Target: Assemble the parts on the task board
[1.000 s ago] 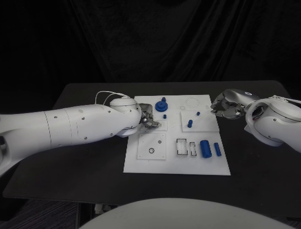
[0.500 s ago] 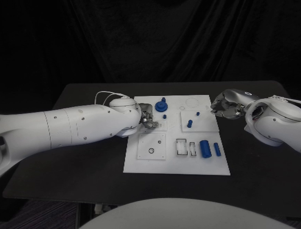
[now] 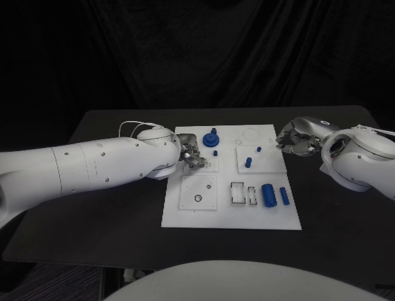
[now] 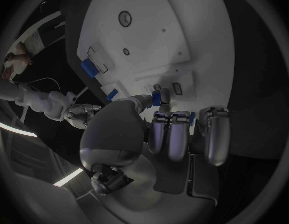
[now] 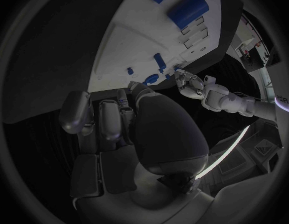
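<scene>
Assembly is looking barely begun: several blue parts [image 3: 269, 195] are lying loose on the task board [image 3: 232, 216] mid-counter, the left hand [image 3: 191, 155] is pinching one small part, and the right hand [image 3: 296, 140] is idling curled, holding nothing.

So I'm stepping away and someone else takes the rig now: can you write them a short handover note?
Left hand: over the left side of the task board, fingers curled; whether it holds a small part I cannot tell.
Right hand: at the board's right edge, fingers curled, nothing seen in it.
Parts: a round blue knob stands at the far middle, small pegs stand in the right plate, and a thick cylinder and a thin bar lie loose near the front.
Done: some pieces seated.
Left: the loose pieces; the rectangular slots beside them look empty.
</scene>
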`<move>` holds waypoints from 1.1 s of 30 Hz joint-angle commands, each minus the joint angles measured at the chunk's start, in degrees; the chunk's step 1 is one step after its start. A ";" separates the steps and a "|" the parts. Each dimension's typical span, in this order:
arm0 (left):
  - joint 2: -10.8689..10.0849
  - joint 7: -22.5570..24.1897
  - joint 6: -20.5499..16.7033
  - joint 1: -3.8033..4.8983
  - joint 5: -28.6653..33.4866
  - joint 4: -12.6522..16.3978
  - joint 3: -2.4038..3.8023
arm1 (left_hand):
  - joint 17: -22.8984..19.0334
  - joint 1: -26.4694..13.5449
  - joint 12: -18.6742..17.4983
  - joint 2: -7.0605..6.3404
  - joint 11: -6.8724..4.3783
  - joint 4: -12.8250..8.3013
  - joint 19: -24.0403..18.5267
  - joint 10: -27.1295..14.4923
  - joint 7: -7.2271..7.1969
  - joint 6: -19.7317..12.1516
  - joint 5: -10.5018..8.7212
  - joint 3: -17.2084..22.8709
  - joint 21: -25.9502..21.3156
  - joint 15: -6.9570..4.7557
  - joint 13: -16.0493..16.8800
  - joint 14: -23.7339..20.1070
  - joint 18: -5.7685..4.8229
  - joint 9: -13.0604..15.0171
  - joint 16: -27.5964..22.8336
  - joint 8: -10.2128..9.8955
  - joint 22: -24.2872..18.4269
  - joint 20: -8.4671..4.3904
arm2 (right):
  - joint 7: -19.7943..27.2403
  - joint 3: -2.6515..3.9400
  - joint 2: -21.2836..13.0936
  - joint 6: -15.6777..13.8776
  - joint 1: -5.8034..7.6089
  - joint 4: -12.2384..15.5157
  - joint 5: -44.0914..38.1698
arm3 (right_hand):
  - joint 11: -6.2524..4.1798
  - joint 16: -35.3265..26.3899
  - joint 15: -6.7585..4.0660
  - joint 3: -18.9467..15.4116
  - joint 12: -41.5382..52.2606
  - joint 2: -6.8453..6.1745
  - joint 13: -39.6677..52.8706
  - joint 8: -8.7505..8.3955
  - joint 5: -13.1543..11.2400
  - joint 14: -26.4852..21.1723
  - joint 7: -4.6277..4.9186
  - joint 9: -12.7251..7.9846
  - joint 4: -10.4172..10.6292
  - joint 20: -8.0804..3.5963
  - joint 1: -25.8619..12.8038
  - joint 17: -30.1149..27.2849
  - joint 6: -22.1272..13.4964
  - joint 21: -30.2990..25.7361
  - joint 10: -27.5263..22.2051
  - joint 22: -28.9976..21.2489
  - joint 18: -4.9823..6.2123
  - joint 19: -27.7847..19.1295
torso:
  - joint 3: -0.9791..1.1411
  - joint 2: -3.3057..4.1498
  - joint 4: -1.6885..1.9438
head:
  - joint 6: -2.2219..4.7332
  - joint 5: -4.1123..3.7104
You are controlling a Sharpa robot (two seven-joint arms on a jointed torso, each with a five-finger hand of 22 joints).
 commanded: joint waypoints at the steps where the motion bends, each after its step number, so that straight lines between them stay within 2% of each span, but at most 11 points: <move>1: 0.04 4.28 0.76 0.16 12.36 -1.03 0.09 | 15.05 -0.09 -0.02 -0.82 -0.18 -0.54 2.19 5.95 0.04 -0.31 -0.55 1.00 -0.14 -0.23 15.06 5.95 0.81 0.22 0.15 0.38 12.96 -0.34 | -1.13 0.03 -0.10 0.21 -0.12 0.11 -0.16 | -0.12 -0.37 0.28 0.42 -0.20 0.22 2.95 0.25 0.28 1.30 -0.13 -0.10 -0.04 0.01 -0.04 -0.14 0.37 -0.40 -0.42 2.82 0.96 -0.41 | 0.01 0.04 -0.01 | 0.00 -0.06; 5: 0.05 3.94 2.02 0.34 15.56 -1.85 0.13 | 15.05 -0.51 -0.02 -0.66 -0.12 -0.52 2.21 5.95 0.10 -0.22 -1.07 1.50 -0.10 -0.18 15.06 5.95 0.80 0.25 0.15 0.47 12.97 -0.30 | -1.25 0.03 -0.15 0.21 -0.12 0.10 -0.16 | -0.12 -0.37 0.28 0.42 -0.20 0.22 2.95 0.25 0.28 1.30 -0.13 -0.10 -0.04 0.01 -0.04 -0.14 0.37 -0.40 -0.42 2.82 0.96 -0.41 | -0.04 0.04 0.02 | 0.00 -0.21; 14: 0.13 0.17 4.61 0.99 17.41 -2.26 0.30 | 15.05 -1.20 -0.02 -0.40 -0.05 -0.29 2.30 5.95 0.12 -0.04 -1.39 1.95 0.08 -0.12 15.06 5.95 0.76 0.28 0.15 0.60 13.02 -0.25 | -1.45 0.03 -0.29 0.22 -0.11 0.21 -0.16 | -0.12 -0.36 0.28 0.44 -0.18 0.24 2.98 0.26 0.28 1.30 -0.13 -0.10 -0.04 0.00 -0.04 -0.12 0.38 -0.41 -0.39 2.81 0.96 -0.40 | 0.03 -0.05 0.00 | 0.00 -0.31; 23: 0.72 -3.07 6.65 2.77 17.42 -2.37 0.35 | 15.05 -1.00 -0.02 -0.34 -0.16 -1.15 2.35 5.95 -0.04 0.08 -0.96 2.76 0.17 -0.19 15.06 5.95 0.74 0.39 0.15 0.77 13.05 -0.27 | -1.62 0.03 -0.45 0.22 -0.10 0.33 -0.16 | -0.12 -0.36 0.28 0.44 -0.18 0.24 2.98 0.26 0.28 1.30 -0.13 -0.10 -0.04 0.00 -0.04 -0.12 0.38 -0.41 -0.39 2.81 0.96 -0.40 | 0.05 -0.02 -0.01 | 0.00 -0.24; 33: 1.39 -5.79 8.68 4.30 11.44 -2.71 0.36 | 15.05 -1.00 -0.02 -0.31 -0.18 -1.32 2.38 5.95 -0.04 0.09 -0.87 2.93 0.22 -0.20 15.06 5.95 0.73 0.41 0.15 0.80 13.06 -0.28 | -1.67 0.03 -0.36 0.18 -0.10 0.33 -0.16 | -0.12 -0.37 0.28 0.51 -0.18 0.28 2.97 0.28 0.28 1.30 -0.13 -0.12 -0.04 0.00 -0.03 -0.14 0.41 -0.41 -0.41 2.82 0.96 -0.39 | -0.02 0.06 0.02 | 0.00 -0.03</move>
